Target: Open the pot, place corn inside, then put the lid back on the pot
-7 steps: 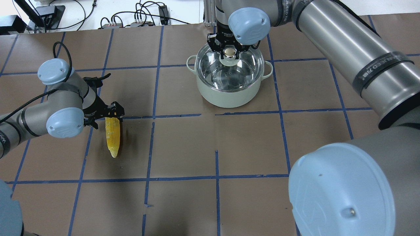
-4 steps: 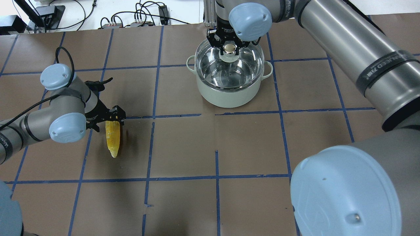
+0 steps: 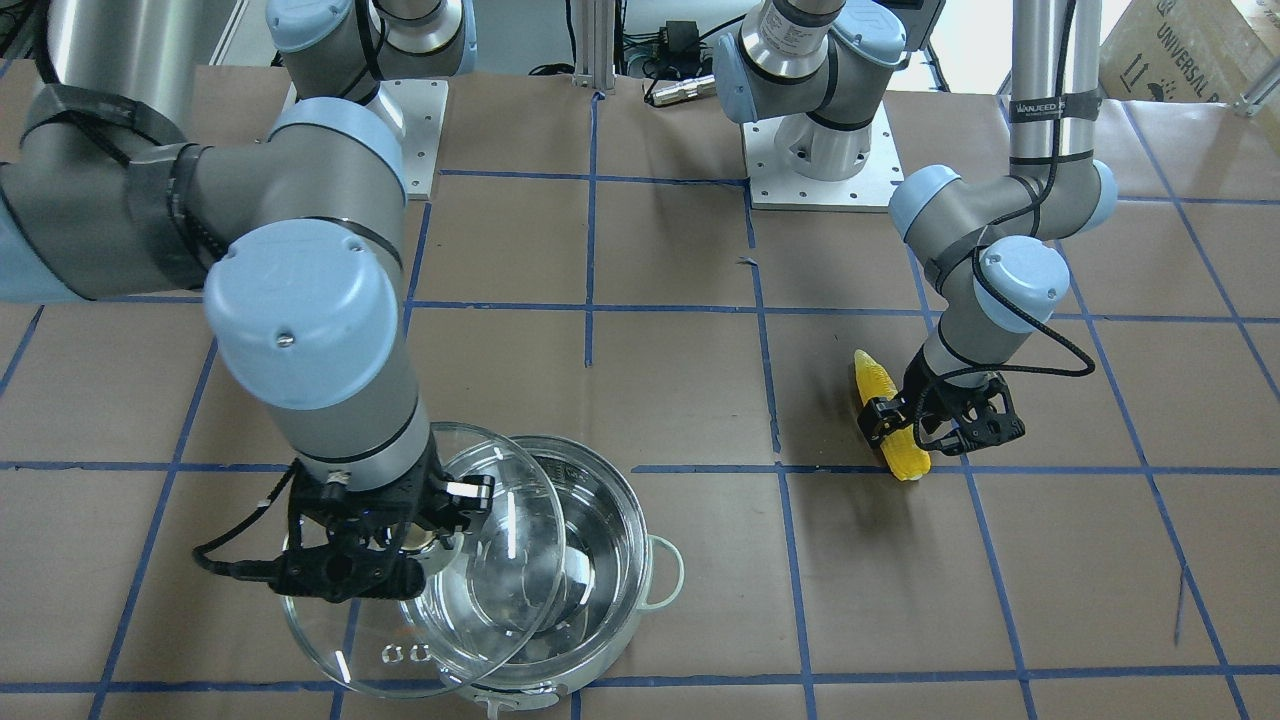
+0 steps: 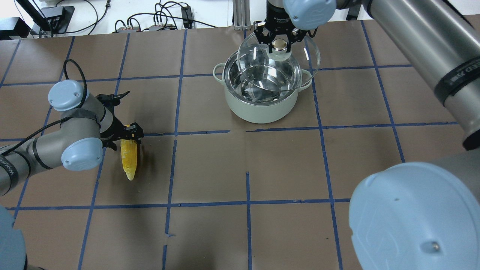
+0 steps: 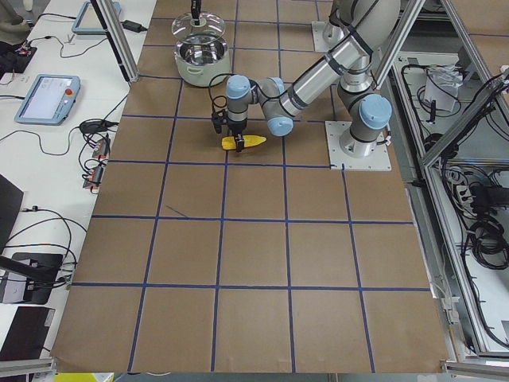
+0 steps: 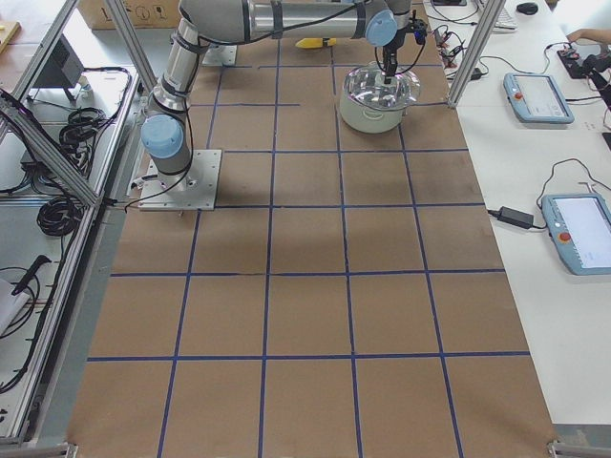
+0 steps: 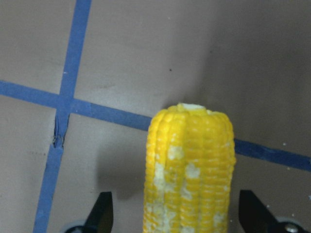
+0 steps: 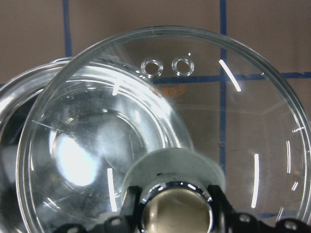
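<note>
- The brown paper-covered worktop (image 4: pixel 210 168) carries a grid of blue tape.
- The round pot (image 4: pixel 262 108), pale green outside and shiny steel inside, stands uncovered near the middle of the far edge.
- The round clear glass lid (image 4: pixel 305 56) hangs tilted over the pot's right rim, not seated.
- The yellow tapered ear of corn (image 4: pixel 129 159) lies flat toward the worktop's left end.
- The right gripper (image 4: pixel 280 44) is clamped on the lid's brass-coloured knob.
- The left gripper (image 4: pixel 129 135) straddles the corn's blunt end, fingers apart, with gaps on both sides.
</note>
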Robot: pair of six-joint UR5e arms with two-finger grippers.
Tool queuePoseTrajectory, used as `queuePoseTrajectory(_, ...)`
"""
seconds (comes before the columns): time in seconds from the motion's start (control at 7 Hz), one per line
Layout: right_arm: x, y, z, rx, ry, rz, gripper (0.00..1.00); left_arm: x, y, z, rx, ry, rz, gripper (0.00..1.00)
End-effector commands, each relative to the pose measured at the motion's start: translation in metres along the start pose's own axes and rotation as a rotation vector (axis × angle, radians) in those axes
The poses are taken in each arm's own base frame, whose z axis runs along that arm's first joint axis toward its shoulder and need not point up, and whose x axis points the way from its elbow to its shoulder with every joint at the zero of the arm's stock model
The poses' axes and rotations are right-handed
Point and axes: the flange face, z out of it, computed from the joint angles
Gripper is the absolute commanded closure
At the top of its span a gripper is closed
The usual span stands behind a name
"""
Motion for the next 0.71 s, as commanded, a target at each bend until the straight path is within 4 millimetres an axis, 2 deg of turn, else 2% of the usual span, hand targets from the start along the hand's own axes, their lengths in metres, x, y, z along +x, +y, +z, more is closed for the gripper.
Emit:
queuePoseTrajectory(0.0, 0.092, -0.019, 0.008, -0.06, -0.007, -0.064, 0.69, 0.005, -0.004, -0.008, 0.022, -0.001, 0.006, 0.92)
queuePoseTrajectory(0.14, 0.146, -0.027, 0.014, -0.076, -0.022, -0.133, 0.69, 0.021, -0.022, -0.032, 0.054, -0.01, 0.028, 0.92)
queuePoseTrajectory(0.29, 0.187, -0.031, 0.019, -0.083, -0.039, -0.153, 0.7, 0.043, -0.038, -0.059, 0.023, -0.04, 0.043, 0.92)
queuePoseTrajectory(0.43, 0.221, -0.032, 0.033, -0.105, -0.048, -0.182, 0.7, 0.069, -0.055, -0.095, 0.009, -0.053, 0.035, 0.92)
queuePoseTrajectory(0.57, 0.247, -0.027, 0.052, -0.136, -0.062, -0.19, 0.72, 0.097, -0.068, -0.141, 0.035, -0.061, 0.071, 0.93)
